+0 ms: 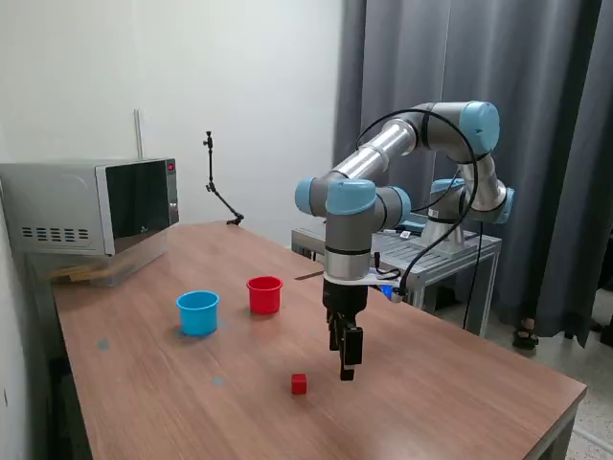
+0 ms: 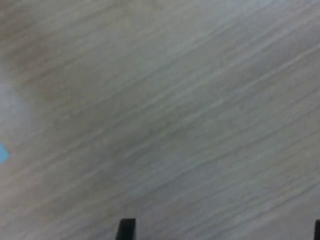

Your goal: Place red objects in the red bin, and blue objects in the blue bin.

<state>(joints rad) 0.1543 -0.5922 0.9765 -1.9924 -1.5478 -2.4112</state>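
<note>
One small red cube [image 1: 299, 383] lies on the wooden table [image 1: 144, 402], near the front. My gripper [image 1: 346, 370] points down and hovers just above the table, close to the cube on the exterior view's right. The wrist view shows only bare wood between the two dark fingertips [image 2: 126, 230], which stand wide apart with nothing between them. The red cup [image 1: 264, 294] and the light blue cup [image 1: 197, 312] stand upright side by side farther back on the exterior view's left. No dark blue cubes and no second red cube are in view.
A microwave [image 1: 91, 220] stands at the table's back left in the exterior view. A metal cart [image 1: 412, 251] and a dark curtain [image 1: 546, 144] are behind the arm. A thin black stand [image 1: 215, 187] rises at the table's far edge. A light blue sliver [image 2: 2, 152] shows at the wrist view's edge.
</note>
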